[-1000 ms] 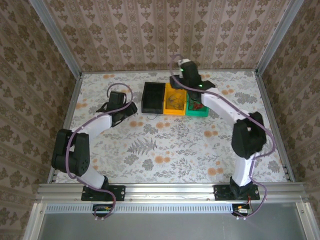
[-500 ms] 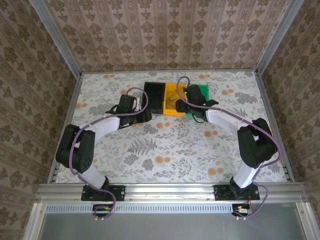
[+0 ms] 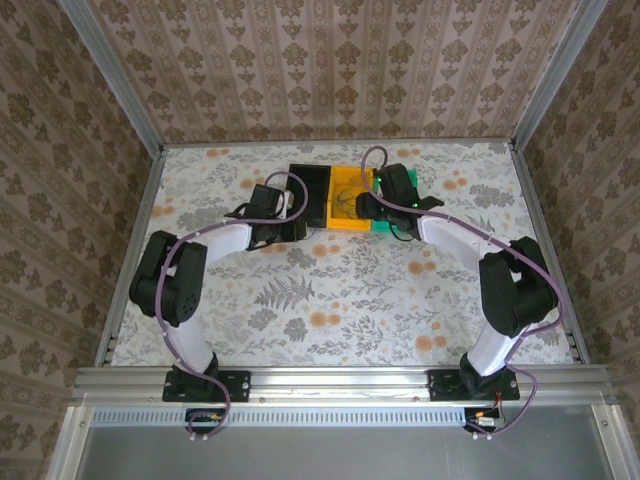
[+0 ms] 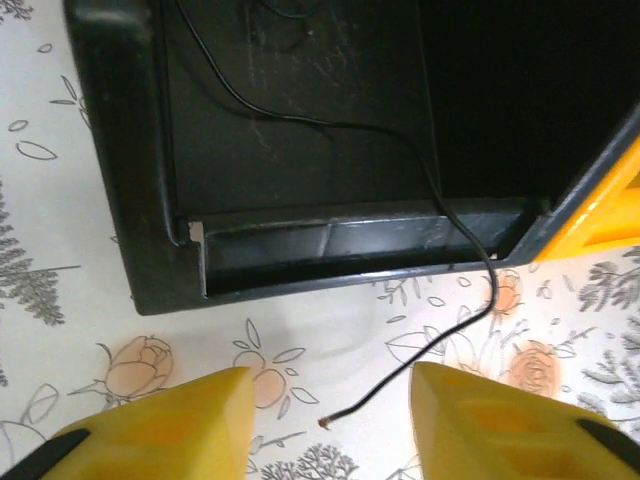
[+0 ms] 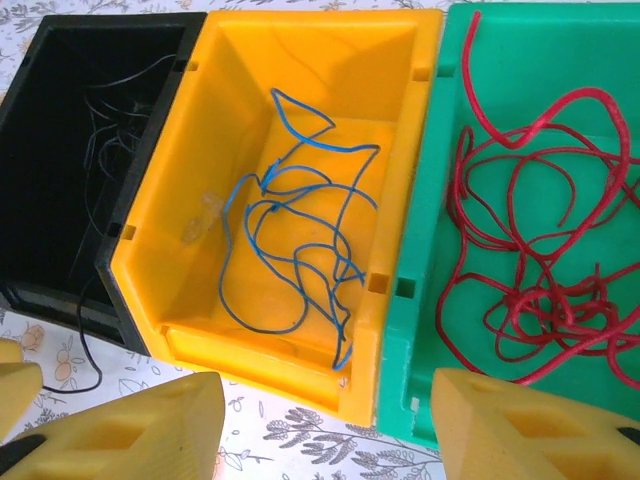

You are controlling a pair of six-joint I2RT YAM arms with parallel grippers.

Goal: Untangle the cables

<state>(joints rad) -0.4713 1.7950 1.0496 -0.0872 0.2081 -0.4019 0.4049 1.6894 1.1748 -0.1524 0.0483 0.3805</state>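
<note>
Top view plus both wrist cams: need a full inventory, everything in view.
Black bin: one, black, left of the row at the far middle of the table.
Yellow bin: one, yellow, middle of the row.
Green bin: one, green, right of the row.
Dark cables: several, too thin to count, in the black bin; one trails over its near wall onto the table.
Blue cables: loose tangle, count unclear, in the yellow bin.
Red cables: loose tangle, count unclear, in the green bin.
Table: one, white floral print.
Left arm, right arm: black and white, purple cabling.
Left tool: yellow fingers, open, before the black bin.
Right tool: yellow fingers, open, before the yellow and green bins.
</note>
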